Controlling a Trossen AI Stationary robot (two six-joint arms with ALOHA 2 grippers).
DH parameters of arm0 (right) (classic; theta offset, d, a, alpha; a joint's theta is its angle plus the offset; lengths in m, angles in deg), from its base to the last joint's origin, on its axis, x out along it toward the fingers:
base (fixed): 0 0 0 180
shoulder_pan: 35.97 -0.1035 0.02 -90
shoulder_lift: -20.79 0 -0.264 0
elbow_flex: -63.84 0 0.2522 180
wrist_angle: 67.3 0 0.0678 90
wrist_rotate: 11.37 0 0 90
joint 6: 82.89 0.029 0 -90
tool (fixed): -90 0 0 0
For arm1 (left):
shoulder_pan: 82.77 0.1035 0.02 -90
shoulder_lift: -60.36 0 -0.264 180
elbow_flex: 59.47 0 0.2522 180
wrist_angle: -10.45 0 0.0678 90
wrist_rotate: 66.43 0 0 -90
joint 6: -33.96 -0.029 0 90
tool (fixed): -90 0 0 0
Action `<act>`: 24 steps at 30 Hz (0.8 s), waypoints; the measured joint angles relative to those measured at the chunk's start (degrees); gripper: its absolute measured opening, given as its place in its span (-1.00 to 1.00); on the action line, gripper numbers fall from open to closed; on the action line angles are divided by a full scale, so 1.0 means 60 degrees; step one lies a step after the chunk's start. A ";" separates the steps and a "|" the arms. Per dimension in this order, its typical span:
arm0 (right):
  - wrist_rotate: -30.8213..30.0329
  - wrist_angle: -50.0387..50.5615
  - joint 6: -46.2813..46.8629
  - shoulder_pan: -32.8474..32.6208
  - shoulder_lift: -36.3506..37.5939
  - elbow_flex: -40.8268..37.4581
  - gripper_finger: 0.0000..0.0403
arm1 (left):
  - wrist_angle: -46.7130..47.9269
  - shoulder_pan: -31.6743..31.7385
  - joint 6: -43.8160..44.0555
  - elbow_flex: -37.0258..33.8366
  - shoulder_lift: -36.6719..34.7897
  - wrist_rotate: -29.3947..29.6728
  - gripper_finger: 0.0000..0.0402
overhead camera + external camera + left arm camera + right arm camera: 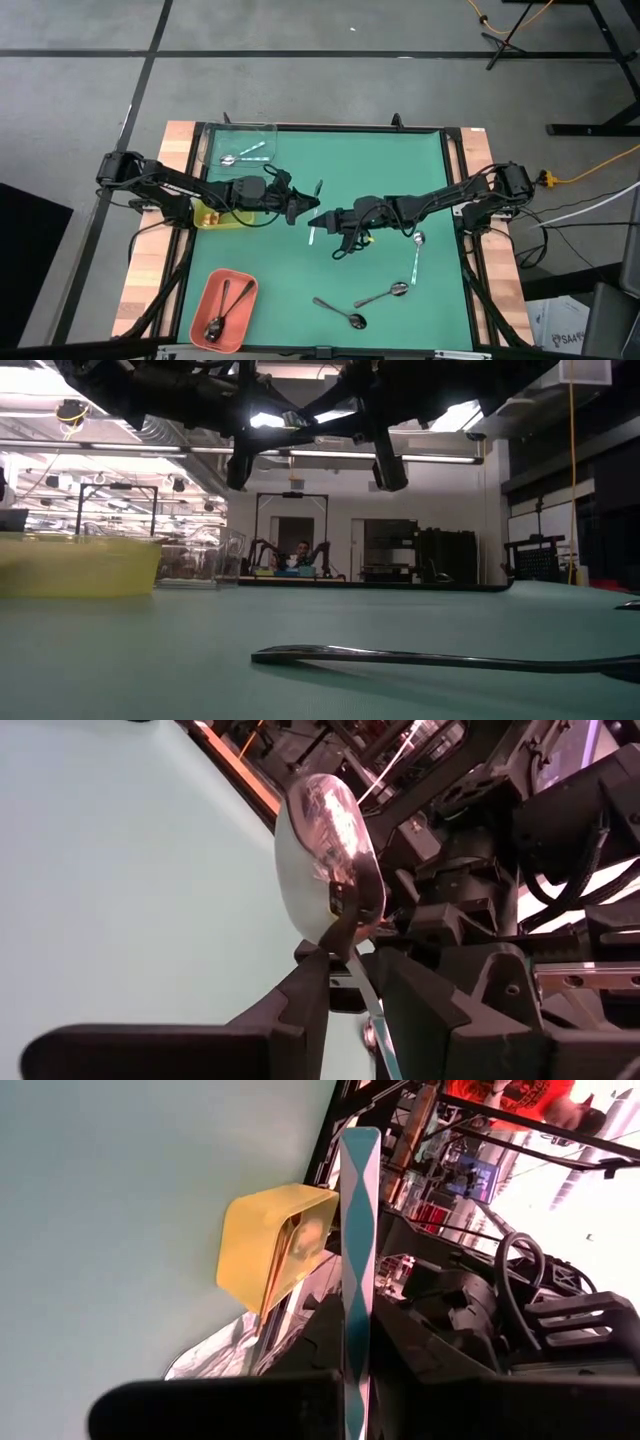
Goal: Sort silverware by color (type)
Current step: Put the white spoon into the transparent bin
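Observation:
A shiny silver spoon (314,212) hangs above the middle of the green mat, held by my right gripper alone. It runs roughly from far to near, bowl (325,850) toward the far side and handle end (311,237) toward the near side. My left gripper (307,207) comes at it from the table's left and is still part open around it. My right gripper (329,217) comes from the right and is shut on it. Three more spoons (385,293) lie loose on the mat at the near right. My left gripper has the spoon's thin neck (343,948), just below the bowl, between its two part-open fingers, coming nearly level from the table's left and lying across the spoon. The bowl sticks out past the fingers, clear of the mat. My right gripper pinches the flat handle (356,1342) between its two fingers, coming nearly level from the table's right, across the handle. The handle's free end (358,1140) juts out beyond the fingers. The spoon is clear of the mat.
A clear tray (245,150) holding silver spoons stands at the far left. A yellow-green tray (212,216) sits under my left arm. A salmon tray (222,310) with dark spoons is at the near left. One dark spoon handle (420,657) lies close in the low view.

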 joint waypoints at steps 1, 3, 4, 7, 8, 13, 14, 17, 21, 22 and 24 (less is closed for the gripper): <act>0.0000 0.0000 0.0000 0.0000 0.0000 0.0000 -0.92 | 0.0000 0.0004 0.0000 0.0000 0.0000 0.0000 -0.58; -0.0004 0.0004 0.0000 0.0000 0.0000 0.0000 -0.92 | 0.0000 0.0004 0.0000 0.0000 0.0000 0.0000 -0.58; -0.0004 0.0004 0.0000 0.0004 0.0000 0.0000 -0.92 | -0.0007 0.0001 0.0000 0.0000 0.0000 0.0000 -0.59; -0.0004 0.0017 0.0001 0.0004 0.0000 0.0000 -0.92 | -0.0009 0.0004 -0.0002 0.0000 0.0000 0.0000 -0.65; -0.0004 0.0022 0.0000 0.0004 0.0000 0.0000 -0.92 | -0.0012 0.0000 0.0000 0.0000 0.0000 -0.0001 -0.67; -0.0007 0.0055 -0.0015 0.0004 0.0000 0.0000 -0.92 | -0.0061 0.0000 0.0034 0.0000 0.0000 -0.0004 -0.82; -0.0004 0.0059 -0.0022 0.0004 0.0000 0.0000 -0.92 | -0.0068 0.0000 0.0043 0.0000 0.0000 -0.0004 -0.84; -0.0007 0.0069 -0.0040 0.0004 0.0000 0.0000 -0.92 | -0.0090 0.0000 0.0074 0.0004 0.0000 -0.0007 -0.90; -0.0007 0.0076 -0.0040 0.0004 0.0000 0.0000 -0.92 | -0.0094 0.0000 0.0106 0.0004 0.0000 -0.0011 -0.92; -0.0007 0.0076 -0.0038 0.0004 0.0000 0.0000 -0.92 | -0.0093 0.0000 0.0104 0.0004 0.0000 -0.0007 -0.92; -0.0007 0.0076 -0.0033 0.0004 0.0000 0.0000 -0.92 | -0.0087 0.0000 0.0103 0.0004 0.0000 -0.0010 -0.93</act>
